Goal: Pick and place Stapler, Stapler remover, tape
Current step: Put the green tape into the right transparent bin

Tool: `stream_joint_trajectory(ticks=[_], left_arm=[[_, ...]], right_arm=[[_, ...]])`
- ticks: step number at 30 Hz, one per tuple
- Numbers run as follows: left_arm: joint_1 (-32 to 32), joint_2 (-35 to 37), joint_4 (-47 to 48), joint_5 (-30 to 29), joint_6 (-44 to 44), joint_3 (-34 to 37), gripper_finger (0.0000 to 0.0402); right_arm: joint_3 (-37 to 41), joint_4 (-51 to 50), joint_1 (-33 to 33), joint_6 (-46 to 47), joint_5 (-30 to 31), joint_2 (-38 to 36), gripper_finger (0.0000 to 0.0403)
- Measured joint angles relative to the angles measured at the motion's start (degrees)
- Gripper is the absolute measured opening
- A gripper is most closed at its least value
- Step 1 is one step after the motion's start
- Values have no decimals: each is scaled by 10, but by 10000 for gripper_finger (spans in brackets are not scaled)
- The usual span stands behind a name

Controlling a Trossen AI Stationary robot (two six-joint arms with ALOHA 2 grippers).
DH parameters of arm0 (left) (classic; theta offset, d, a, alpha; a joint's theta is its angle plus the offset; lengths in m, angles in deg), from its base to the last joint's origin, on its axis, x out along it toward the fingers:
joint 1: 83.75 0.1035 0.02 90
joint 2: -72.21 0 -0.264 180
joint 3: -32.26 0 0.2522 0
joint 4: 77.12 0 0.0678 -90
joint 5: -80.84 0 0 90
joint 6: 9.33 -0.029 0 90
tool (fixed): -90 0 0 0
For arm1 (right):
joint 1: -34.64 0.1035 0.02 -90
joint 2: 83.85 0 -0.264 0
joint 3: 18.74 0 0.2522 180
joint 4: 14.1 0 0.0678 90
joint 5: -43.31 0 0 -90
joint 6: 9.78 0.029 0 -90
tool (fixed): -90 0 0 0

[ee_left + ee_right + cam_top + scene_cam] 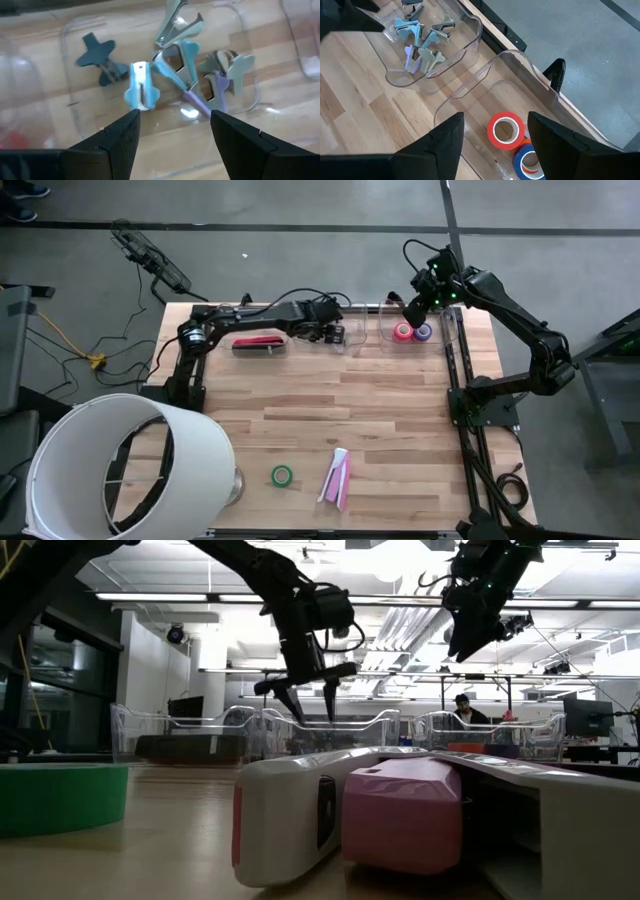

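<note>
Clear plastic trays along table's 12 o'clock edge, both my end effectors over them, empty.
Left end effector (335, 332) fingers apart, gripping nothing, above middle tray (75, 100) with staple removers (187, 65) piled inside. Right end effector (412, 308) fingers apart, empty, above right tray (470, 95) holding red-orange tape (505, 131) touching blue tape (529, 161). Red stapler (260, 343) in left tray at 11 o'clock. Green tape (282, 475) and pink-white stapler (336, 478) loose on table (380, 420) near 6 o'clock, apart.
</note>
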Motion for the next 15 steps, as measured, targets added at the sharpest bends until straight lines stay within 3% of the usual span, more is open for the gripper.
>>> stream_joint_trajectory(ticks=[15], left_arm=[[-4,34,103,-9,-25,0,239]], right_arm=[[0,-4,0,-4,0,0,211]])
